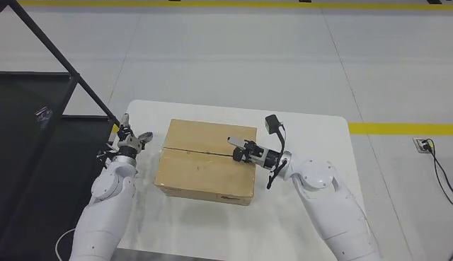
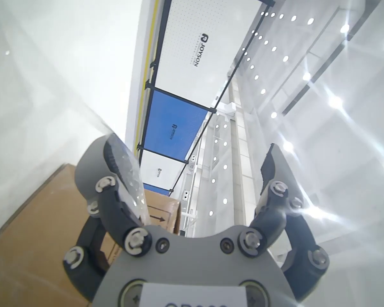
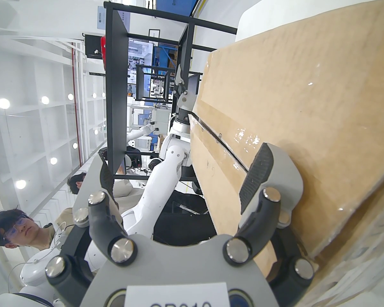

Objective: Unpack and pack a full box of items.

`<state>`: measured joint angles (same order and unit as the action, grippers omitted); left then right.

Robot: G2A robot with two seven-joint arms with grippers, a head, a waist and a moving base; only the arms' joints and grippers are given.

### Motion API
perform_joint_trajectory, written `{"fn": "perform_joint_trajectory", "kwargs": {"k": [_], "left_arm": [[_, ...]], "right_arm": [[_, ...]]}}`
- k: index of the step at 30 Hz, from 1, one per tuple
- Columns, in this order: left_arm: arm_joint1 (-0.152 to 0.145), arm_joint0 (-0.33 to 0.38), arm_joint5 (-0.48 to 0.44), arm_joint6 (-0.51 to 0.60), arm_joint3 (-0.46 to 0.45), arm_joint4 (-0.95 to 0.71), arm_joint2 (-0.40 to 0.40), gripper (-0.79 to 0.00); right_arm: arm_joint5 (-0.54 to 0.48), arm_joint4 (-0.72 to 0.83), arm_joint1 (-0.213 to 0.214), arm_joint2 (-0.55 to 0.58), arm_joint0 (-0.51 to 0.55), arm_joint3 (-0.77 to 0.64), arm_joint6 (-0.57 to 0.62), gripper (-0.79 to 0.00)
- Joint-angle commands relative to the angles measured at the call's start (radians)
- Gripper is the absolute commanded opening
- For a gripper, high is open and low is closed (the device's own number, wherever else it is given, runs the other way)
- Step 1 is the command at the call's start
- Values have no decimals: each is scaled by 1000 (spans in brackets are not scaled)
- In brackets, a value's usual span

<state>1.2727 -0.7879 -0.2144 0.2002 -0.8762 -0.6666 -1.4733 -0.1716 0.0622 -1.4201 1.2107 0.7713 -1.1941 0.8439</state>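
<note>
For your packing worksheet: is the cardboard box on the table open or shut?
Shut: both top flaps of the cardboard box lie flat, meeting along a centre seam.

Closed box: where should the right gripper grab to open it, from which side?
Probably a flap's free edge at the centre seam, from above, at the end under the open right gripper. The flaps of the box lie flat; the seam's thin dark gap is the only lip showing.

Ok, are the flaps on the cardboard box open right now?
No, both top flaps of the cardboard box lie flat and closed, meeting along a seam across its middle.
</note>
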Motion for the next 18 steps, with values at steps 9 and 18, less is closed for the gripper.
{"fn": "perform_joint_trajectory", "kwargs": {"k": [9, 18], "left_arm": [[-13, -133, -59, -72, -249, 11, -85, 0], [-14, -214, -54, -171, -396, 77, -112, 0]], "right_arm": [[0, 0, 0, 0, 0, 0, 0, 0], [-2, 0, 0, -3, 14, -19, -20, 0]]}}
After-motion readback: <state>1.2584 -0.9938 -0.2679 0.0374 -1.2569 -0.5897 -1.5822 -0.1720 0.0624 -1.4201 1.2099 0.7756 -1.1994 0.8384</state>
